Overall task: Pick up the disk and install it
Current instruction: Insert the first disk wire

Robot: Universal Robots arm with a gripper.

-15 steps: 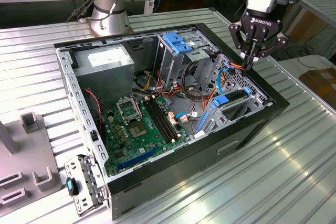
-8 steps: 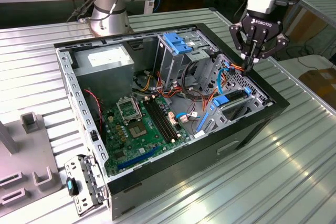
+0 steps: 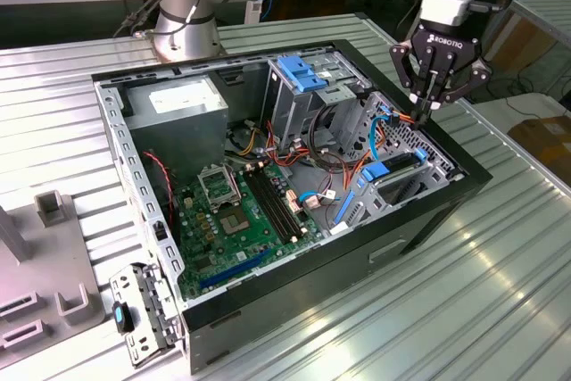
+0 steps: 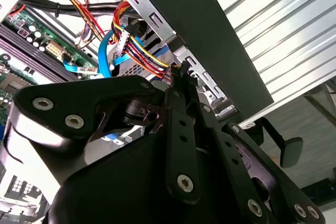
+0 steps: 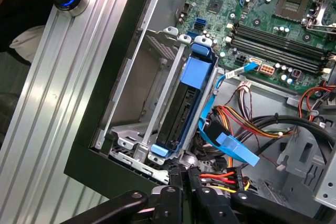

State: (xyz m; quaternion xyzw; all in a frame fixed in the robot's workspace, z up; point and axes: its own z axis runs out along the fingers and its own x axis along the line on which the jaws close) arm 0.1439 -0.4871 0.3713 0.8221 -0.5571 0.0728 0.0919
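Fingers of your black gripper [image 3: 421, 106] are drawn shut, tips together over the right-hand rim of the open black computer case [image 3: 294, 302]. Your disk [image 5: 181, 107], a dark grey drive in a light-blue plastic carrier, sits on edge in the grey metal drive cage [image 5: 130, 129], near those tips. Red, yellow and black wires [image 5: 218, 178] run just beside them; you cannot tell whether they touch.
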